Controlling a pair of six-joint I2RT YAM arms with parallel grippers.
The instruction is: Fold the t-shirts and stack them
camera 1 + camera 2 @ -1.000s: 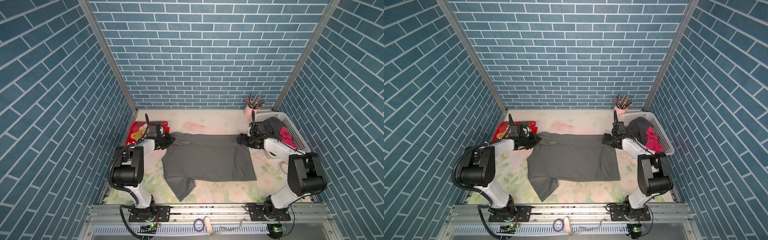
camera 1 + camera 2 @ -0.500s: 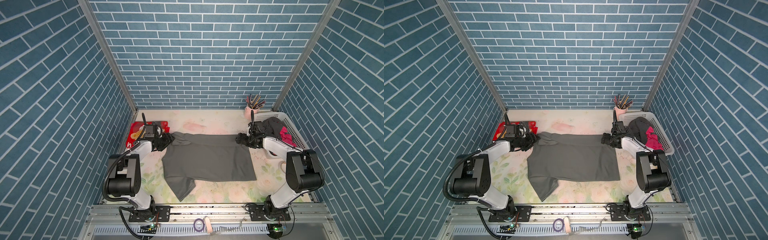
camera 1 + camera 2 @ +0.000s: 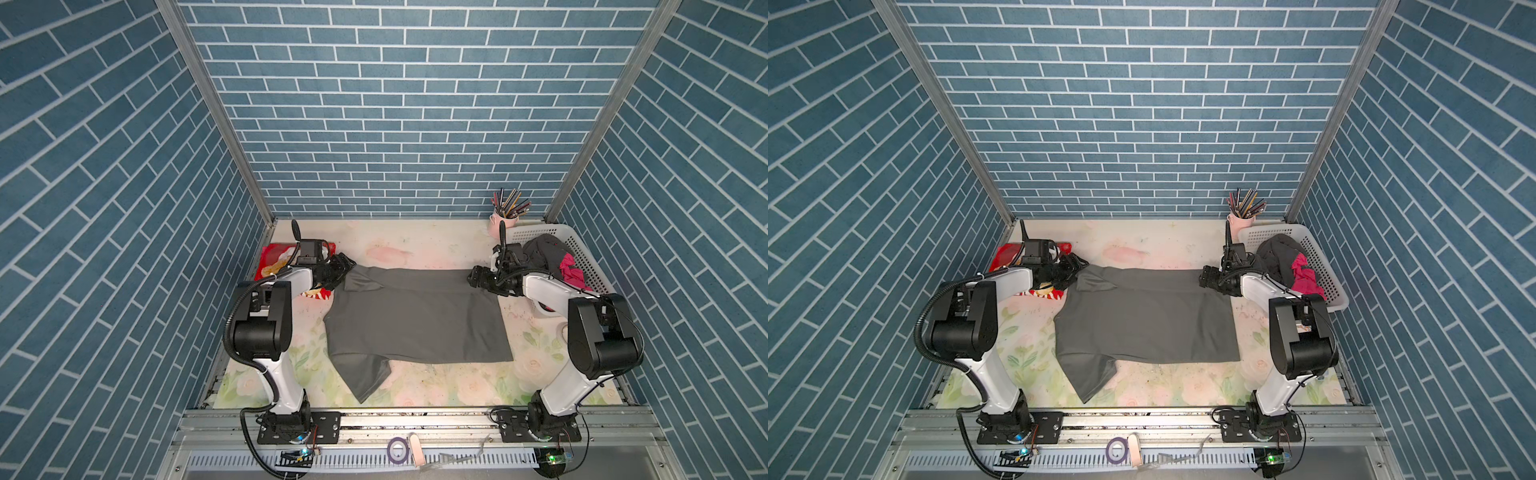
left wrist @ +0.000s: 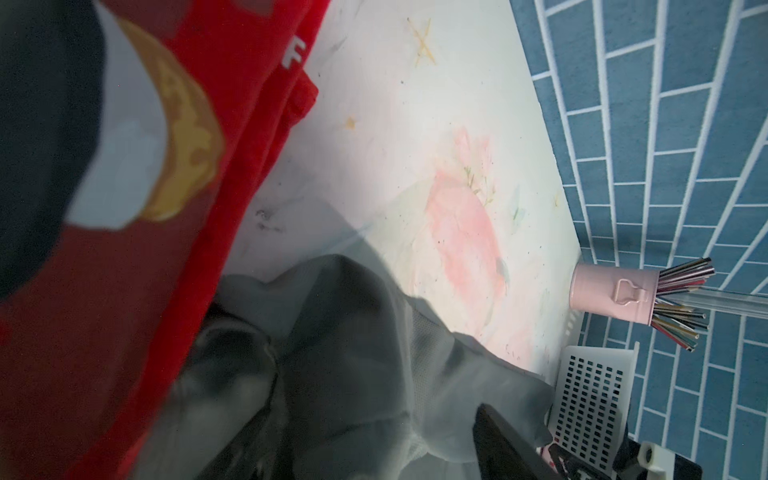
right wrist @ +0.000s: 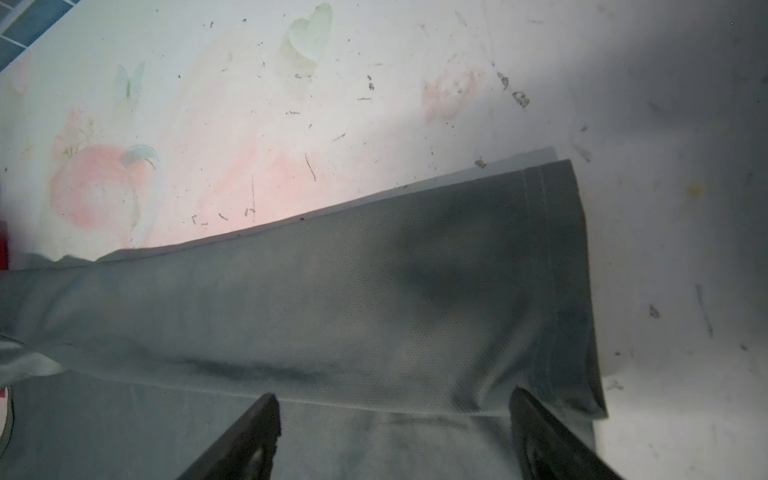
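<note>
Though top views hide it, wrist views show left gripper (image 4: pixel 365 386), right gripper (image 5: pixel 394 395) agape — grey shirt (image 5: pixel 332 291) free

Grey t-shirt (image 3: pixel 415 320) flat centrally, red printed t-shirt (image 3: pixel 274 259) far-left, dark shirt (image 3: pixel 544 249), magenta shirt (image 3: pixel 571 270) crumpled

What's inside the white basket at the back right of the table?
In both top views the white basket holds a heap of cloth: a dark garment with magenta cloth beside it. Anything beneath the heap, and the basket's floor, is covered.
</note>
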